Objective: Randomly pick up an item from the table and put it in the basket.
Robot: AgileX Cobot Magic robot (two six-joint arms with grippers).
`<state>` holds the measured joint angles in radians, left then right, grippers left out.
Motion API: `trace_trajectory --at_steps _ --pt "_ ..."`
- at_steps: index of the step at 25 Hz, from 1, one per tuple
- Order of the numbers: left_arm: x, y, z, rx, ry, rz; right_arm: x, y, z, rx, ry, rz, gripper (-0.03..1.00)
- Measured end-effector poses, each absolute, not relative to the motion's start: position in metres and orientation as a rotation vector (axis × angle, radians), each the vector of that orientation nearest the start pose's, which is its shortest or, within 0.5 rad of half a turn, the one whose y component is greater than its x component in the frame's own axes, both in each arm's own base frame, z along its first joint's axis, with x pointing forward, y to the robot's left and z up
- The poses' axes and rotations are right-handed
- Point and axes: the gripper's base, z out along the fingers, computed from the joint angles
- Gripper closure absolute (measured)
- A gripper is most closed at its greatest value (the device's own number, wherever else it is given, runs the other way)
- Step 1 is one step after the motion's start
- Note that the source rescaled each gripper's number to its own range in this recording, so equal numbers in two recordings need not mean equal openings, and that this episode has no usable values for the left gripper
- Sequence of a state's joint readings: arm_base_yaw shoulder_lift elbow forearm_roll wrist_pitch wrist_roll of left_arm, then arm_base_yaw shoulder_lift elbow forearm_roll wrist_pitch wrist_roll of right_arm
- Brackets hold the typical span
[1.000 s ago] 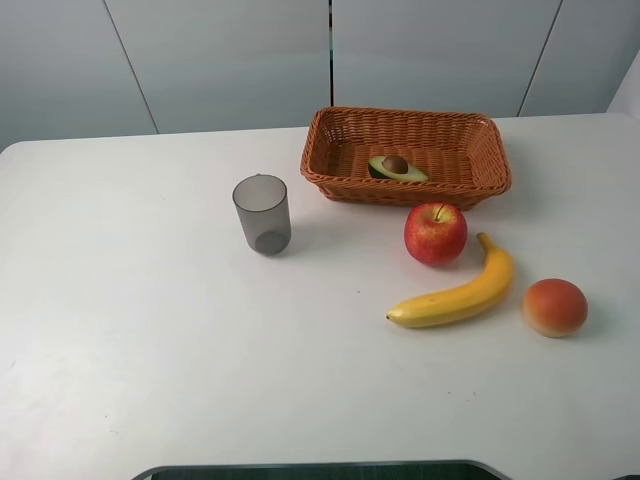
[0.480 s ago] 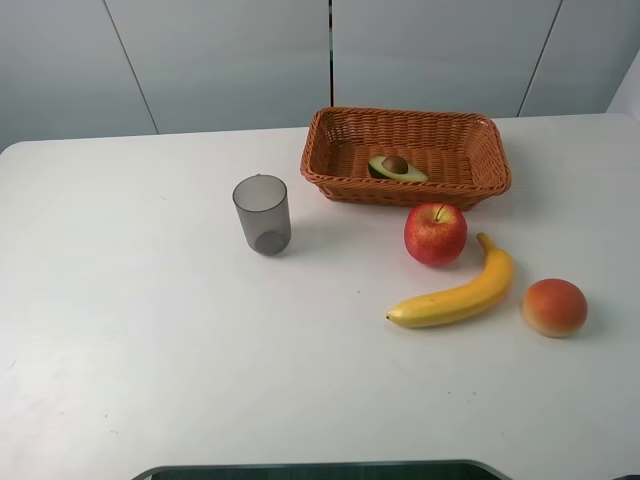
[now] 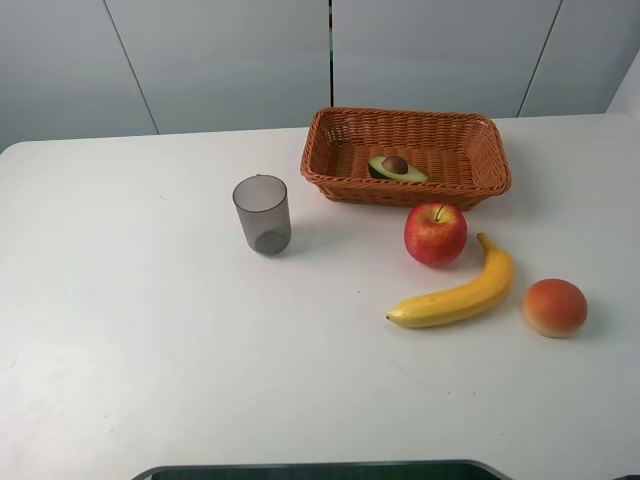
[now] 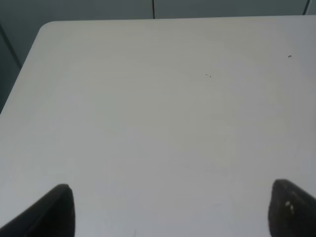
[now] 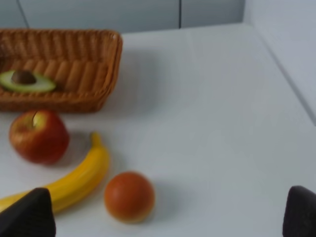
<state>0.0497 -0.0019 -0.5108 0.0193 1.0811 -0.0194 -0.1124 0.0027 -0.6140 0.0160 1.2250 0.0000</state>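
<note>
The halved avocado (image 3: 396, 167) lies inside the orange-brown wicker basket (image 3: 480, 175) at the back of the white table (image 3: 150, 330). It also shows in the right wrist view (image 5: 25, 82), in the basket (image 5: 84, 69). Neither arm shows in the exterior high view. My left gripper (image 4: 170, 210) is open and empty over bare tabletop, its dark fingertips (image 4: 49, 212) wide apart. My right gripper (image 5: 165, 215) is open and empty, pulled back on the right side of the table, well away from the basket.
A red apple (image 3: 435, 233), a yellow banana (image 3: 458, 295) and an orange-red round fruit (image 3: 554, 306) lie in front of the basket on the right. A grey translucent cup (image 3: 262, 214) stands left of the basket. The left table corner (image 4: 47, 27) shows in the left wrist view.
</note>
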Motion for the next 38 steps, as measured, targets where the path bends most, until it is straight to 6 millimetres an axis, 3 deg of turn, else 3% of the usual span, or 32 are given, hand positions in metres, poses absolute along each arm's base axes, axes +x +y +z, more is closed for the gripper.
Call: trace_trajectory --at_steps 12,22,38 --pt "-0.007 0.001 0.279 -0.076 2.051 0.039 -0.018 0.006 0.278 0.097 2.162 -0.024 -0.03" --pt "-0.007 0.001 0.279 -0.076 2.051 0.039 -0.007 0.007 0.276 0.091 2.084 0.015 -0.03" --pt "-0.007 0.001 0.279 -0.076 2.051 0.039 -0.007 0.008 0.277 0.090 2.065 0.027 -0.03"
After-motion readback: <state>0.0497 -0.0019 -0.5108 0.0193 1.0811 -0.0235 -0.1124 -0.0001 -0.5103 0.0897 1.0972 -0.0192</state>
